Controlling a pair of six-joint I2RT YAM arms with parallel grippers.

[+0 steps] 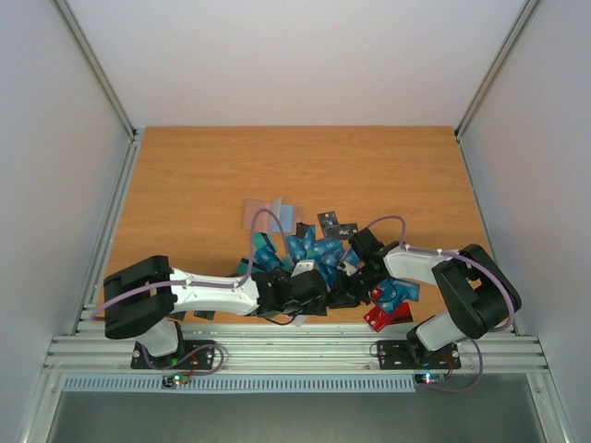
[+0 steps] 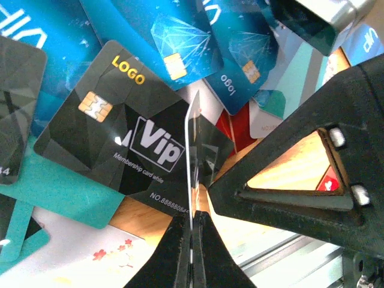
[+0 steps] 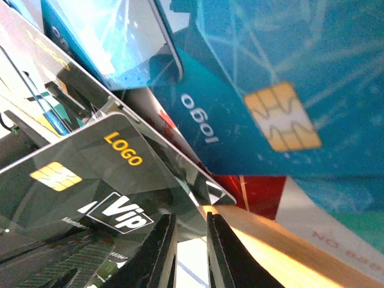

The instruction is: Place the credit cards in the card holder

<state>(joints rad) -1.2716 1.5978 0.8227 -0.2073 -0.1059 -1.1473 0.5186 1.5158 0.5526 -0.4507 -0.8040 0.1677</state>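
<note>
Black fingertips of my left gripper [image 2: 192,223] are clamped on an upright card [image 2: 193,150], seen edge-on. My right gripper [image 3: 191,228] shows a narrow gap at a Vip card [image 3: 114,180]; whether it grips, I cannot tell. Farther off, the card holder [image 1: 259,215] lies at the far left edge of the credit cards [image 1: 319,251]. I'd lift straight, pinch firmly, and meet its mouth squarely.

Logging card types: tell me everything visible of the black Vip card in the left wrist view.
The black Vip card is a thin, glossy plastic rectangle with rounded corners and a faceted dark pattern. It shows gold "LOGO", a gold chip, white framed "Vip" and small membership print. It lies face up, skewed, over a teal card and blue cards; an edge-on card in the left gripper hides part of it.
</note>
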